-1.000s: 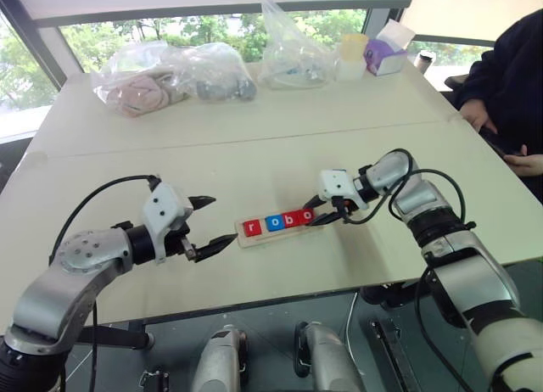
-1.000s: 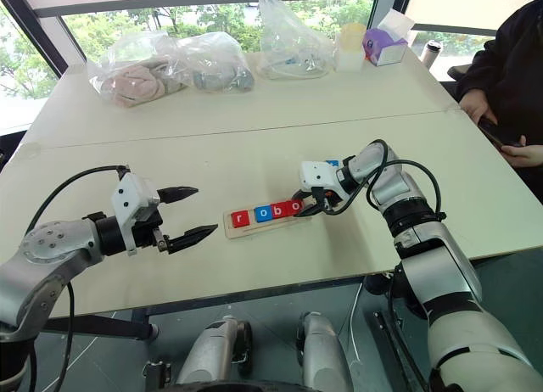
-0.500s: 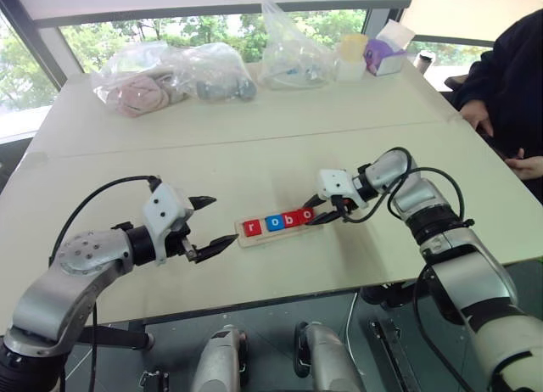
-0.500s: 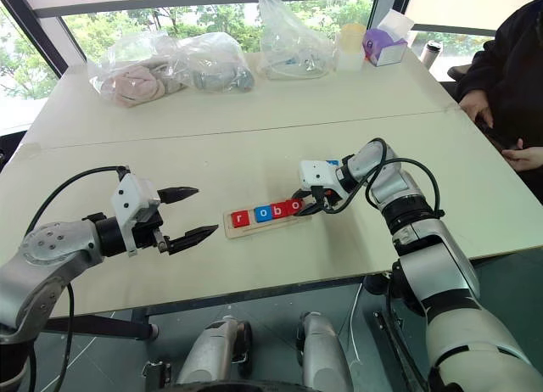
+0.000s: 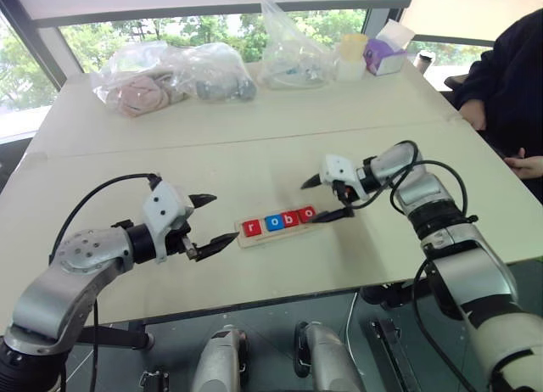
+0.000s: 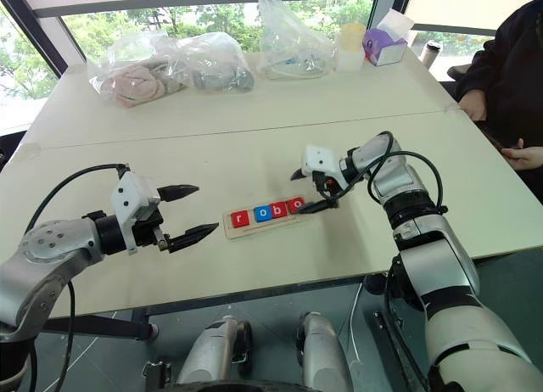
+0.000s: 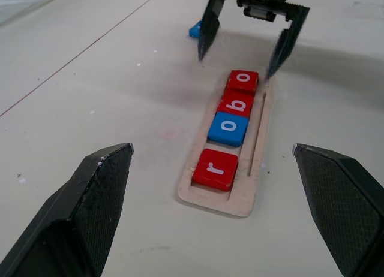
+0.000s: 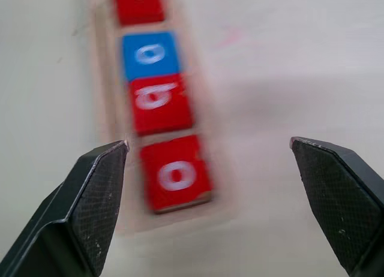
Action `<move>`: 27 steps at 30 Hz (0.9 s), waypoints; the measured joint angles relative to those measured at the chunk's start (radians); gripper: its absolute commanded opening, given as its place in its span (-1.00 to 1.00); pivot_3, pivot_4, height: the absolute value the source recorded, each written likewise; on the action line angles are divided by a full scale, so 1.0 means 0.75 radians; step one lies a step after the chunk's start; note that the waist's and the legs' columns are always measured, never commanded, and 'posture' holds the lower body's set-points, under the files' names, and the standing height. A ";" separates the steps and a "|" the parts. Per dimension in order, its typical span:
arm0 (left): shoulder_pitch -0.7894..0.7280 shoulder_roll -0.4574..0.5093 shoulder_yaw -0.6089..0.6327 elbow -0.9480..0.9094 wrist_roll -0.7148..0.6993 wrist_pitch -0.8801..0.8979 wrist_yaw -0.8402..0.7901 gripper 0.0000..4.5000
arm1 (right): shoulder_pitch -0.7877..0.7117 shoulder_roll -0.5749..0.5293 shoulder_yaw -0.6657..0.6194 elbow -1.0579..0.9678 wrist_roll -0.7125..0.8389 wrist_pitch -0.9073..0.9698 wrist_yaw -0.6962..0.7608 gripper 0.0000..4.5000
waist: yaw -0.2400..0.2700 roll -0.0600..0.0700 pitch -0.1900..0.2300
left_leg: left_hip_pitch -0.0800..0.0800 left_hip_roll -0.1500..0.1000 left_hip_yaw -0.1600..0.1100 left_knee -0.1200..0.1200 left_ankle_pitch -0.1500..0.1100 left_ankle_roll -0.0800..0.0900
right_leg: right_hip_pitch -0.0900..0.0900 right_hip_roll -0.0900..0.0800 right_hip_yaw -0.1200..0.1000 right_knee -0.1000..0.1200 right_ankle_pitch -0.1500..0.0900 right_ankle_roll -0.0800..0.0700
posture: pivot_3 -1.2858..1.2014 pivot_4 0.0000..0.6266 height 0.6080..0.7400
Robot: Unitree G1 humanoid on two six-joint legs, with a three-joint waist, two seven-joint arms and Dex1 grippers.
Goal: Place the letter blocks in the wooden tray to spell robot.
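The wooden tray (image 7: 260,146) lies on the tabletop (image 5: 254,146) holding four letter blocks (image 7: 229,127), r-o-b-o, with the last o almost at its far end. A blue block (image 7: 194,30) (presumably the t) sits beyond that end, just beside the right gripper (image 5: 329,196), whose fingers are spread and hold nothing. The left gripper (image 5: 209,221), also spread, waits off the tray's r end.

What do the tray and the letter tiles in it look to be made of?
The wooden tray looks like pale unfinished wood: matte, light tan, with a routed slot. The letter blocks look like moulded plastic or painted wood, which I cannot settle: rounded corners, a slight sheen, solid red or blue with white letters.
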State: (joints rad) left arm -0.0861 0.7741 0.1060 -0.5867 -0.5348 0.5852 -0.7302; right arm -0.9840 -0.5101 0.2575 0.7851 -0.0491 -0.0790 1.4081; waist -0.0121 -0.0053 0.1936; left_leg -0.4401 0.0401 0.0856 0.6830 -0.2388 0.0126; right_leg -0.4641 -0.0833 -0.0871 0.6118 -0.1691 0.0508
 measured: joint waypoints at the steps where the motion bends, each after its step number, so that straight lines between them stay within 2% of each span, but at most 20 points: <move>1: -0.001 -0.001 0.000 0.000 0.000 0.000 0.000 1.00 | 0.002 -0.009 -0.023 -0.014 0.006 0.013 -0.051 0.98 | 0.002 0.000 0.000 | 0.000 0.000 0.000 0.000 0.000 0.000 | 0.000 0.000 0.000 0.000 0.000 0.000 | 0.03 -0.52 0.77; 10: -0.038 -0.002 -0.015 0.040 0.001 -0.002 -0.026 1.00 | 0.165 -0.111 -0.100 -0.107 -0.020 0.019 -0.297 0.98 | 0.001 0.000 0.000 | 0.000 -0.002 0.000 0.000 0.000 0.000 | 0.000 0.000 0.000 0.000 -0.002 0.004 | 0.03 -0.52 0.77; 27: -0.074 -0.001 -0.021 0.085 0.003 -0.007 -0.091 1.00 | 0.235 -0.113 -0.067 -0.261 -0.014 0.069 -0.297 0.98 | 0.001 0.000 0.000 | 0.000 -0.001 0.000 0.000 0.000 0.000 | 0.000 0.001 0.001 0.000 -0.003 0.004 | 0.03 -0.52 0.77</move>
State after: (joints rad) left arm -0.1420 0.7734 0.0903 -0.5231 -0.5325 0.5799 -0.7988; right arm -0.8074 -0.5952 0.2072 0.5891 -0.0595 -0.0273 1.1855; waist -0.0113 -0.0054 0.1936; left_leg -0.4400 0.0391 0.0854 0.6831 -0.2387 0.0127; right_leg -0.4640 -0.0827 -0.0865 0.6121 -0.1711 0.0539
